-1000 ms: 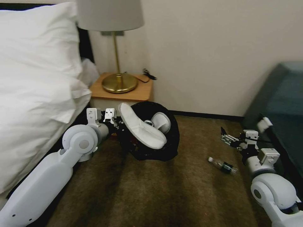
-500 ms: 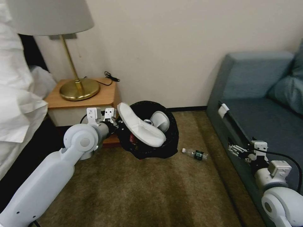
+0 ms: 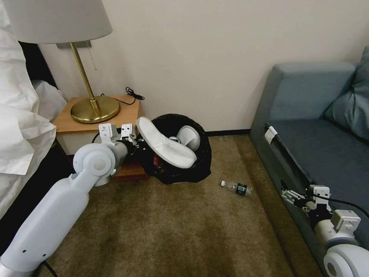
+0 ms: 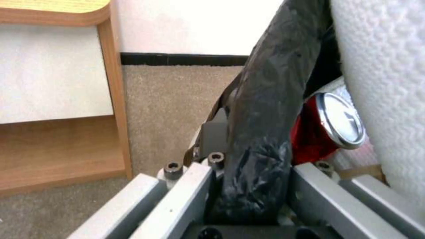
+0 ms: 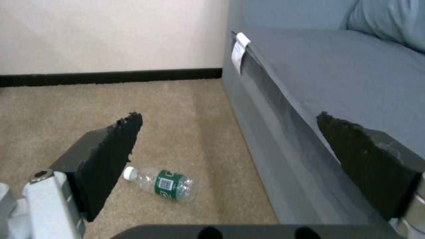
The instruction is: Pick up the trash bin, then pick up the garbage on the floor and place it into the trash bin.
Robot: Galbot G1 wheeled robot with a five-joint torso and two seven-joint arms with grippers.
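Observation:
My left gripper (image 3: 140, 149) is shut on the rim of the trash bin (image 3: 192, 169), a round bin lined with a glossy black bag, held tilted above the carpet beside the nightstand. Two white slippers (image 3: 166, 147) stick out of it, and a red can (image 3: 155, 159) lies inside. The left wrist view shows the bag-covered rim (image 4: 265, 109) clamped between the jaws, with the red can (image 4: 330, 127) and a slipper (image 4: 385, 83) behind it. A clear bottle (image 3: 236, 188) with a green label lies on the carpet. My right gripper (image 3: 289, 195) hangs open by the sofa front, the bottle (image 5: 161, 184) on the floor beyond its fingers (image 5: 111, 156).
A wooden nightstand (image 3: 127, 111) carries a brass lamp (image 3: 95, 107) and a black cable. White bedding (image 3: 19, 127) fills the left. A blue sofa (image 3: 319, 150) lines the right, close to my right arm. Open carpet (image 3: 184, 231) lies in front.
The whole view has swung right, from the bed to the sofa. The bin stays in my left gripper. My right arm sits lower in the picture, still open.

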